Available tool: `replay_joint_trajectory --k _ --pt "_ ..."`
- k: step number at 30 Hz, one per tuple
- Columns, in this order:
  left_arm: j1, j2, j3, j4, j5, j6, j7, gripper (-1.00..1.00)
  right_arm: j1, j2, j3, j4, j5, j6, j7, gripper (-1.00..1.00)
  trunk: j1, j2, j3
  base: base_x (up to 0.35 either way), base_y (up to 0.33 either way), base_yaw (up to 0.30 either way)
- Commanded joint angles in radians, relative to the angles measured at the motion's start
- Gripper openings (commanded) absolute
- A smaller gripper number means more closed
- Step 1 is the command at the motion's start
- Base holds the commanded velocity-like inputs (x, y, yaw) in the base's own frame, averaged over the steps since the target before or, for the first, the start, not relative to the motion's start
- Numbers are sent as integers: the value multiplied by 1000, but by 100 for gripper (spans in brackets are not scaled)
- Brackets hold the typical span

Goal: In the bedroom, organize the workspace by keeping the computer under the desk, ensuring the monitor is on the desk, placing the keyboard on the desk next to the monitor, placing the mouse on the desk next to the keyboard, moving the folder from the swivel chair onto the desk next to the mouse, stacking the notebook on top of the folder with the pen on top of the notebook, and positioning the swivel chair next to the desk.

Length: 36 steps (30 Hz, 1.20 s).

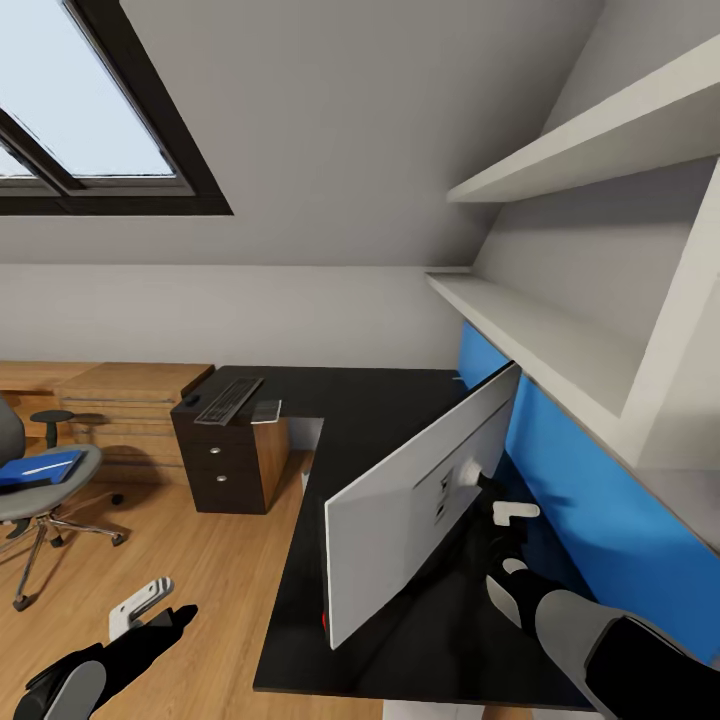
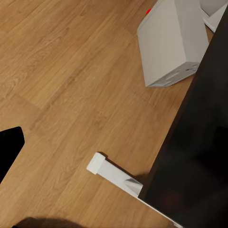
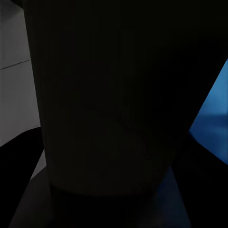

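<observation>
- monitor (image 1: 415, 505) — it stands on the desk (image 1: 380, 400), grey back toward you; your right gripper (image 1: 510, 540) is at its stand, and whether it grips cannot be told.
- keyboard (image 1: 229, 399) lies on the far wing, well apart from the monitor — to be moved.
- folder (image 1: 38, 467) rests on the swivel chair (image 1: 40, 480), away from the desk.
- computer (image 2: 173, 42) sits on the floor beside the desk edge.
- your left gripper (image 1: 150, 605) hangs open, holding nothing.
</observation>
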Motion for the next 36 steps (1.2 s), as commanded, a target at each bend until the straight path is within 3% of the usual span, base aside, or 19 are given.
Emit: replay_joint_trajectory --k 1,23,36 --pt "-1 0 0 -1 11 3 9 100 0 0 3 0 -13 -2 -6 -100 0 -2 -2 0 0 0" --pt "-1 0 0 -1 11 3 9 100 0 0 3 0 -12 0 -6 -100 0 -2 -2 47 0 0" --pt "-1 0 0 -1 12 3 9 100 0 0 3 0 -12 0 -6 -100 0 -2 -2 143 0 0"
